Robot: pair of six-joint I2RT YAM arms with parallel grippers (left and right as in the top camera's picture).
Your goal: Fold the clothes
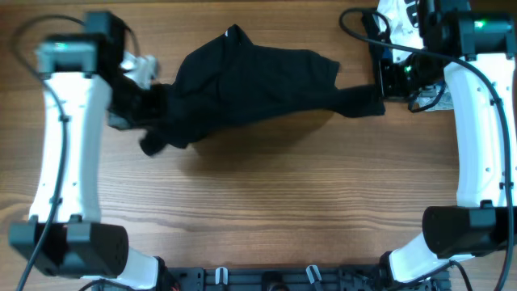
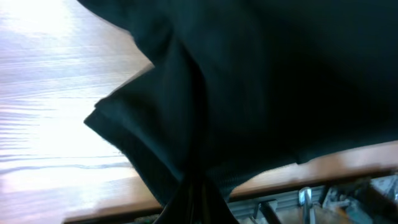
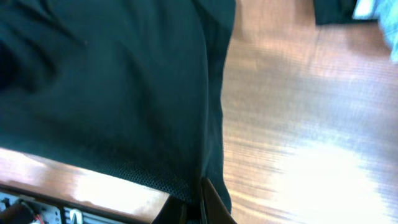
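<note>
Shirt: soft, plain black T-shirt (image 1: 250, 81), short-sleeved, hangs crumpled btwn both grippers across the far half of the light-brown wood-grain table (image 1: 266, 202); a shadow shows on the wood under its near edge.
Shirt mark: tiny white speck at the far edge, top of the bunch; too small to make out.
L gripper: left gripper (image 1: 153, 101) at the shirt's left end. In left wrist view, fabric (image 2: 249, 81) gathers into a tight pleat that runs down into the fingers (image 2: 196, 205), which are clamped on cloth.
R gripper: right gripper (image 1: 378, 93) at the shirt's right end, where a narrow tail of cloth leads into it. In right wrist view, the hem edge (image 3: 124, 93) drops straight into the pinched fingers (image 3: 199, 202), also closed on cloth.
Shirt shape: wide and bunched near the left arm, tapering to the right.
Other: white fabric item w/ dark marks (image 1: 397, 18) at far right corner, partly hidden by the right arm, well apart from the shirt's main bulk.
</note>
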